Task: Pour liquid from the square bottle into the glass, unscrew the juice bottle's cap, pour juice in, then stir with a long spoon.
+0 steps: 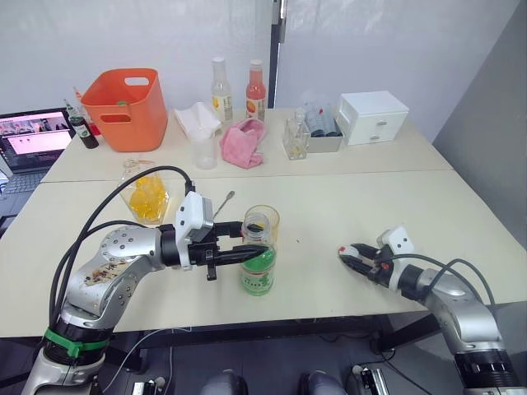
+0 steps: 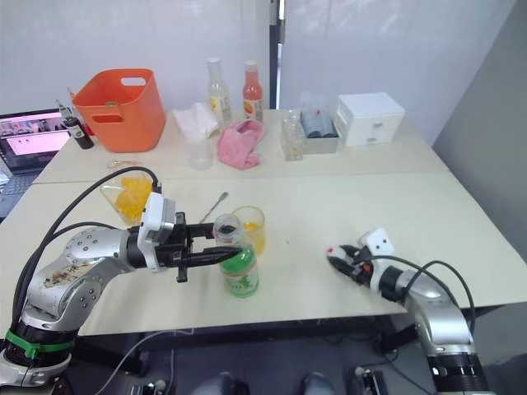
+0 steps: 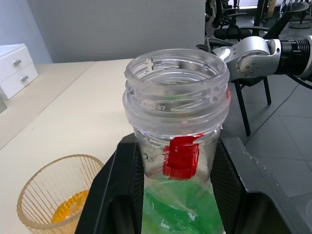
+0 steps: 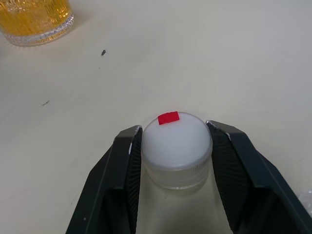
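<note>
Left gripper (image 1: 247, 253): clamped on the juice bottle's (image 1: 258, 265) open neck, near the counter's (image 1: 329, 206) front edge.
Glass (image 1: 262, 224): just behind, apparently part-filled; tilt slowly towards it.
Right gripper (image 4: 175, 146): pinching the cap (image 4: 176, 147), low over the counter.

The left gripper (image 1: 247, 253) covers the upper body of the juice bottle (image 1: 257, 271), and in the left wrist view the bottle's lower part is cut off by the edge. Behind the bottle, the glass (image 1: 265, 219) is partly hidden. The long spoon (image 1: 222, 202) is in view just beyond the gripper's housing. The laptop (image 1: 29, 144) is cut off at the frame edge.
</note>
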Robot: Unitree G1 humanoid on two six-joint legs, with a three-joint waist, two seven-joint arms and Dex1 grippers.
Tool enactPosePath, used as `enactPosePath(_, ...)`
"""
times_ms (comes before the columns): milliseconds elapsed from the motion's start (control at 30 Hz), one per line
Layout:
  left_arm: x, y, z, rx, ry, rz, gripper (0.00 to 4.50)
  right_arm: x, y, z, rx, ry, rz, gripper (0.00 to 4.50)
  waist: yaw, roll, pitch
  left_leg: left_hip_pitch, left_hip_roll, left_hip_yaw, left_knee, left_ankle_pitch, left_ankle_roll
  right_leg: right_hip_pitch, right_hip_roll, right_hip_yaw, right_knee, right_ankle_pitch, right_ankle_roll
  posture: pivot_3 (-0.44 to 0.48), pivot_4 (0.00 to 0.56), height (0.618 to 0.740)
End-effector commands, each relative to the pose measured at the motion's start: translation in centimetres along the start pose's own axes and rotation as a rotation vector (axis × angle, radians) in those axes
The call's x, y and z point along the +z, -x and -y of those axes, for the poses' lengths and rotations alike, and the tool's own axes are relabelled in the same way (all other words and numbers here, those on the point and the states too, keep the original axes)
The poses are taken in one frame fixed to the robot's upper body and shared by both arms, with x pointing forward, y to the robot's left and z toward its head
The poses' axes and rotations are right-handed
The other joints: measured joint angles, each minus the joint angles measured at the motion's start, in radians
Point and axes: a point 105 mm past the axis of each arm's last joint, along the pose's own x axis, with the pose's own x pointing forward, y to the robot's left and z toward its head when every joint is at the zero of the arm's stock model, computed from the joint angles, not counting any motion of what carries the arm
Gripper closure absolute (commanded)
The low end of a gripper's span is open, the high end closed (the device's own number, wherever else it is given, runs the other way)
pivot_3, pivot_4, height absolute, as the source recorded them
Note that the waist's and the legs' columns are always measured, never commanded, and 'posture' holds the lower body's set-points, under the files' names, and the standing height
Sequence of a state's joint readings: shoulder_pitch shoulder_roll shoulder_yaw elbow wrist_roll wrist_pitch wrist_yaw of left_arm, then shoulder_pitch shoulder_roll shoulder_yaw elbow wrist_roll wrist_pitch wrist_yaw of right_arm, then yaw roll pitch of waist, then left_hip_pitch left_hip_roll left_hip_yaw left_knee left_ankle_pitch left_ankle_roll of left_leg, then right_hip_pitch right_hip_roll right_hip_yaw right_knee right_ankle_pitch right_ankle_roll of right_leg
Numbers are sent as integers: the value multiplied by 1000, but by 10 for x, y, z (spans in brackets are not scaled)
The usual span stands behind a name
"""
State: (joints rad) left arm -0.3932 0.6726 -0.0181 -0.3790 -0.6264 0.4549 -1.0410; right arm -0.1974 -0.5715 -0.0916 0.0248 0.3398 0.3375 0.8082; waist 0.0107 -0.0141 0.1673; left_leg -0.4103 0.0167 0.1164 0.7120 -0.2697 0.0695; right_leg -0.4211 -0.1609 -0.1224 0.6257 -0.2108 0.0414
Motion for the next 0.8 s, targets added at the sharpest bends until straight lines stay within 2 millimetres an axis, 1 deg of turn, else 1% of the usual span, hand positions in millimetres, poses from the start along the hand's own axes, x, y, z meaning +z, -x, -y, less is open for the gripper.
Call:
enactPosePath(33, 0, 1, 2, -9, -10, -16, 3046, 20, 1, -4, 34, 18, 80, 849, 0, 0, 0, 0, 0, 0, 0, 0, 0, 0, 0, 0, 0, 0, 0, 0, 150, 713)
enactPosePath(100, 0, 2, 2, -8, -10, -17, 3046, 35, 2, -6, 47, 37, 127, 176, 0, 0, 0, 0, 0, 0, 0, 0, 0, 0, 0, 0, 0, 0, 0, 0, 150, 713)
enactPosePath(133, 0, 2, 2, -8, -10, -17, 3046, 40, 2, -6, 51, 44, 141, 41, 0, 0, 0, 0, 0, 0, 0, 0, 0, 0, 0, 0, 0, 0, 0, 0, 150, 713)
enactPosePath(267, 0, 5, 2, -1, -13, -21, 3046, 72, 4, -14, 88, 100, 204, 41, 0, 0, 0, 0, 0, 0, 0, 0, 0, 0, 0, 0, 0, 0, 0, 0, 150, 713)
enactPosePath(367, 2, 9, 0, 16, -16, -21, 3046, 98, 3, -34, 176, 133, 240, 41, -1, 0, 0, 0, 0, 0, 0, 0, 0, -1, 0, 0, 0, 0, 0, 0, 150, 713)
enactPosePath(400, 2, 10, 0, 20, -16, -20, 3046, 103, 3, -39, 196, 132, 247, 41, -2, 0, 0, 0, 0, 0, 0, 0, 0, -1, 0, 0, 0, 0, 0, 0, 150, 713)
enactPosePath(467, 5, 16, -1, 44, -22, -19, 3046, 116, 2, -55, 266, 144, 254, 41, -3, 0, 0, 0, 1, 0, 0, 0, 0, -1, 0, 0, 0, 0, -1, 0, 150, 713)
enactPosePath(500, 6, 18, -2, 55, -24, -18, 3046, 119, 1, -61, 289, 149, 250, 41, -4, 0, 0, 0, 0, 0, 0, 0, 0, -1, 0, 0, 0, 0, -1, 0, 150, 713)
enactPosePath(633, 12, 31, -3, 96, -38, -27, 3046, 125, -3, -74, 328, 149, 240, 41, -4, 0, 0, -1, 0, 0, -1, 0, 0, -1, 0, 0, 0, 0, -1, 0, 150, 713)
enactPosePath(733, 21, 42, -7, 142, -57, -37, 3046, 122, -7, -78, 339, 147, 225, 41, -2, 0, 0, -1, 0, 0, -1, 0, 0, -1, 0, 0, 0, 0, -1, 0, 150, 713)
enactPosePath(800, 28, 52, -14, 184, -86, -55, 3046, 118, -10, -79, 344, 142, 211, 41, -1, 0, 0, -2, 0, 0, 0, 0, 0, -2, 0, 0, 1, 0, -1, 0, 150, 713)
